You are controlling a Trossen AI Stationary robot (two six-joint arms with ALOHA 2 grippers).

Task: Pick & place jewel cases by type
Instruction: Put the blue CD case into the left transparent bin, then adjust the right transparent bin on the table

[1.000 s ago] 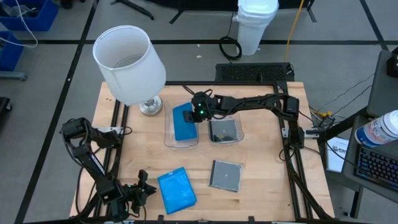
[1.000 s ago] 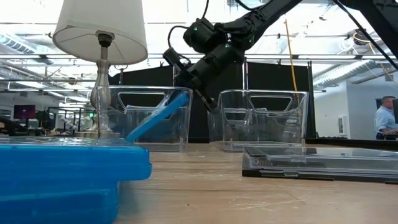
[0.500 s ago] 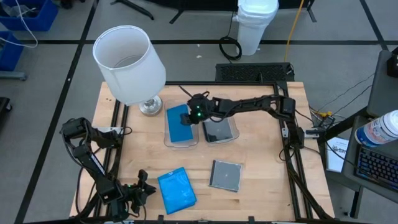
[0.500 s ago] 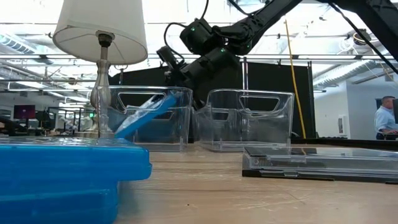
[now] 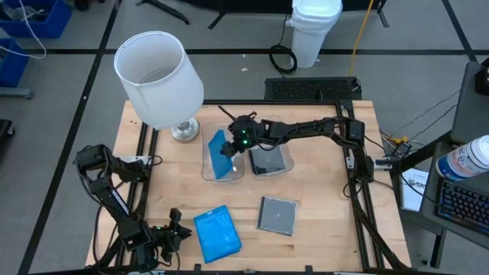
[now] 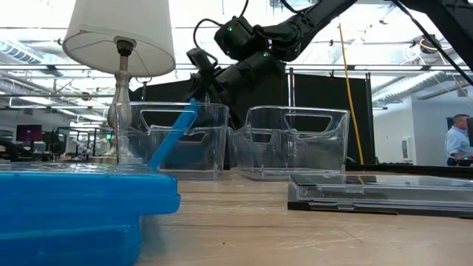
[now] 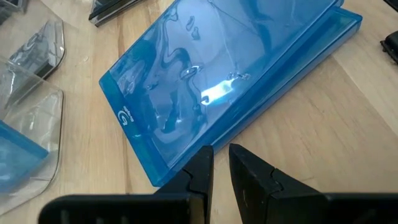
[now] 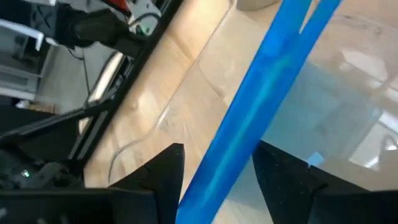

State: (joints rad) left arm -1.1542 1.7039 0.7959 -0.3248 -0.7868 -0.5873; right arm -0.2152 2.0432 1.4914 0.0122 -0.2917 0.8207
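The right gripper (image 5: 229, 145), opening around a blue jewel case (image 5: 217, 145), has tipped it steeper inside the left tub (image 5: 208, 169) beside the lamp (image 5: 159, 79), and release is under way.

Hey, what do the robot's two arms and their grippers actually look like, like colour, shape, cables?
Both arms are dark, nearly black, built of slim jointed segments with thin black cables along them. The right arm has a small green light near its wrist. The right gripper has two flat, dark, tapering fingers. The left arm looks alike, and the left gripper has two blocky black fingers.
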